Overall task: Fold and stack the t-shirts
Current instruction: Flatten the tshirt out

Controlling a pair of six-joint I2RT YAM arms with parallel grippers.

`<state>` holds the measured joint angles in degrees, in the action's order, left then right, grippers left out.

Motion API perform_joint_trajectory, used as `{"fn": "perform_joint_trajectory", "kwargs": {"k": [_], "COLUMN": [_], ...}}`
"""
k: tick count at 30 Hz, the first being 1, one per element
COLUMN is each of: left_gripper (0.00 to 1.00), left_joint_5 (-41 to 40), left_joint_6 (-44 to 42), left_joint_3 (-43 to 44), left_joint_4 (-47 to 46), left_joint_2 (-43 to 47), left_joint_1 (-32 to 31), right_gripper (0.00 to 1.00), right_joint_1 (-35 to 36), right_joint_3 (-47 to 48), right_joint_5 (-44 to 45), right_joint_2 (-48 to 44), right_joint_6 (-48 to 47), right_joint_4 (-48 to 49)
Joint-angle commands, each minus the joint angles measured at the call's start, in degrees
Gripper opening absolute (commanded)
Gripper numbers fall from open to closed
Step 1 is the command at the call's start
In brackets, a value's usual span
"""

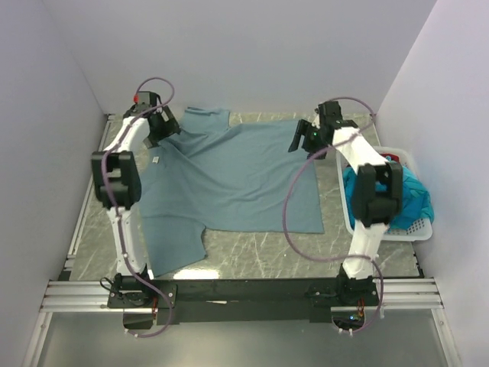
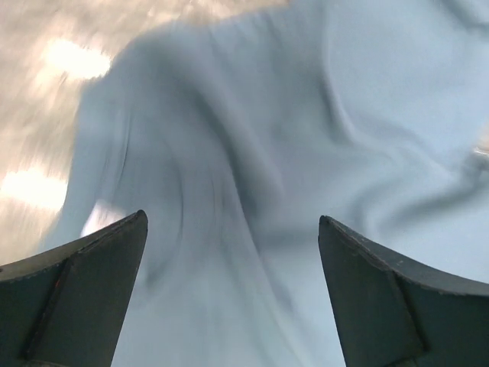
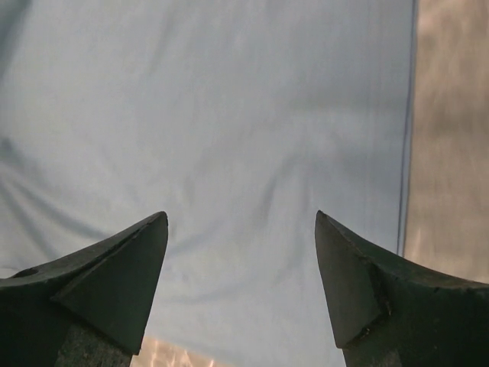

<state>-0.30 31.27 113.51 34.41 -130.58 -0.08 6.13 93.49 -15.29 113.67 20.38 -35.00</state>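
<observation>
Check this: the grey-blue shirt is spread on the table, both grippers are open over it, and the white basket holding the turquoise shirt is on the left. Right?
No: the white basket holding the turquoise shirt is on the right, as the top external view shows. The rest holds: grey-blue shirt spread out, left gripper and right gripper open over it.

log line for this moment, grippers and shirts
left gripper: open, over grey-blue t-shirt | right gripper: open, over its hem edge | turquoise t-shirt: in basket
</observation>
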Motion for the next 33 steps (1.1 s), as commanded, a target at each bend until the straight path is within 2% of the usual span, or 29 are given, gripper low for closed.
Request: {"fn": "perform_joint_trajectory", "kwargs": {"k": [1,5,7,10,14,16,20,26,29,33], "left_gripper": [0.99,0.99,0.99,1.00,0.99,0.99,0.99,0.99,0.99,0.98], "left_joint_5": [0.64,0.48,-3.91,-10.33,-11.05,-10.52,-9.02,-11.74,-12.36,-11.31], "left_joint_6": [7.30,13.11,16.18,22.24,32.77,37.53,50.95,67.05,72.35,76.30], "left_joint_3": [-16.83,-38.94,-47.89,-56.61,-66.91,-71.82,-76.33,-74.49,-74.75,-78.78], "left_joint_4": [-2.94,-6.20,-3.67,1.51,10.47,13.12,15.68,27.09,30.27,28.52], "left_joint_2": [21.10,36.51,44.92,54.08,62.98,67.73,72.48,70.91,68.89,67.66], "left_joint_1": [-0.10,-2.90,-4.83,-10.89,-20.11,-22.50,-31.27,-43.58,-47.11,-47.74], "right_gripper": [0.84,0.85,0.85,0.86,0.87,0.88,0.89,0.89,0.89,0.89], "right_joint_1": [1.43,2.57,2.92,3.10,3.19,3.19,3.27,3.27,3.19,3.19], "right_joint_3": [-10.75,-23.77,-28.96,-35.21,-44.25,-46.64,-50.33,-52.97,-53.41,-53.07], "right_joint_5": [2.63,3.25,3.60,3.51,2.63,3.33,5.44,7.55,6.59,5.01], "right_joint_2": [-12.31,-23.81,-28.47,-34.45,-41.76,-45.44,-50.11,-53.99,-54.17,-53.20], "right_joint_6": [1.67,4.57,5.28,6.42,8.27,8.36,6.78,5.46,5.28,5.11], "right_joint_4": [7.12,12.06,13.46,15.48,17.95,18.13,16.90,15.58,16.28,16.81]}}
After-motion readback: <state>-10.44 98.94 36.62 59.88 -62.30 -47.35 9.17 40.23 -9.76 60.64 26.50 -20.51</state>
